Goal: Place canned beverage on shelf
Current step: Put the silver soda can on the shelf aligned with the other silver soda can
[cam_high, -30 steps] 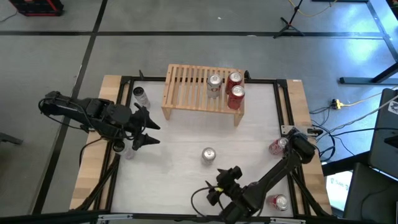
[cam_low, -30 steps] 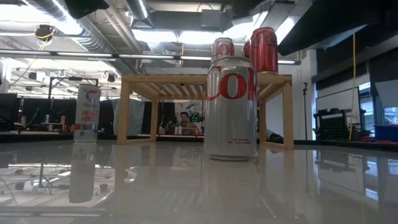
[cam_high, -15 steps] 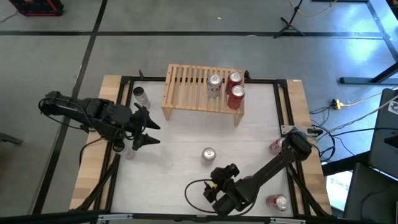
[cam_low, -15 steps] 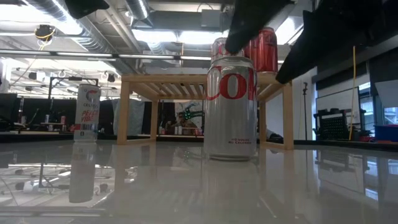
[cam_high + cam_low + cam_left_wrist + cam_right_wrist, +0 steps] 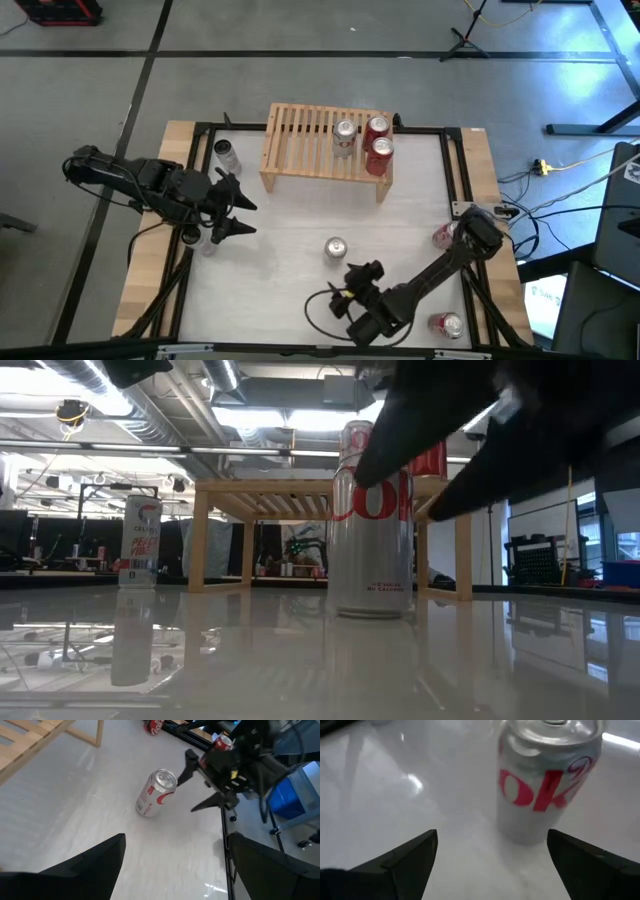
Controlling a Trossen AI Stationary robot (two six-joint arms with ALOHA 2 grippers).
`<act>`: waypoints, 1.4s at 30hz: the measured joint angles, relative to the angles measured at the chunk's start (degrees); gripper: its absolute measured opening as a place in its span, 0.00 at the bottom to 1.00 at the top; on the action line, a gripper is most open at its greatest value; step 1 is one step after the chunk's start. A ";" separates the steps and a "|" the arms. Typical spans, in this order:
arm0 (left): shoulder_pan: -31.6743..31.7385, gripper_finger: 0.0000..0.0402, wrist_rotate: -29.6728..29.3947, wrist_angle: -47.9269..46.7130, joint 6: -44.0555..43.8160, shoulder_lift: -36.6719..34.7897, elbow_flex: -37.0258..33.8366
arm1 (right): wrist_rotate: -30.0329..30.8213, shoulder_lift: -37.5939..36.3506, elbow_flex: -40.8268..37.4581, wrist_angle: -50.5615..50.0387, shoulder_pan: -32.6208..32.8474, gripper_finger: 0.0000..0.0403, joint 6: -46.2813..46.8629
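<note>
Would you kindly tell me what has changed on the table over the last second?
The right gripper, fingers open, has advanced from the table's near edge toward the upright silver Diet Coke can at mid-table, not yet touching it. The can, the open left gripper and the three cans on the light-wood slatted shelf stayed put.
</note>
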 joint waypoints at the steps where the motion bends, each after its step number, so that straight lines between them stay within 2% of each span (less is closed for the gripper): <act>1: 0.00 0.87 0.00 0.00 0.01 0.00 0.00 | 1.11 0.00 -1.58 1.46 -0.02 0.90 0.03; 12: 0.00 0.87 -0.02 -0.04 0.02 0.00 0.00 | 7.88 0.04 -7.85 6.91 -1.33 0.90 -1.41; 18: 0.00 0.87 -0.26 -0.04 0.04 0.00 0.00 | 6.98 0.04 -9.88 13.37 -4.27 0.90 -8.38; 23: -0.03 0.87 -1.60 0.27 1.97 0.35 -0.28 | 7.09 0.04 -9.97 13.81 -6.46 0.90 -10.42; 27: -0.02 0.87 -3.47 2.75 4.62 1.93 -4.07 | 7.46 0.04 -9.99 14.04 -7.29 0.90 -12.33; 33: -0.04 0.87 0.02 12.59 6.75 6.63 -10.59 | 6.22 0.04 -9.99 15.38 -7.62 0.90 -14.33; 42: -0.04 0.87 0.20 13.72 6.02 8.22 -11.23 | 7.66 0.04 -9.99 16.24 -7.62 0.90 -15.01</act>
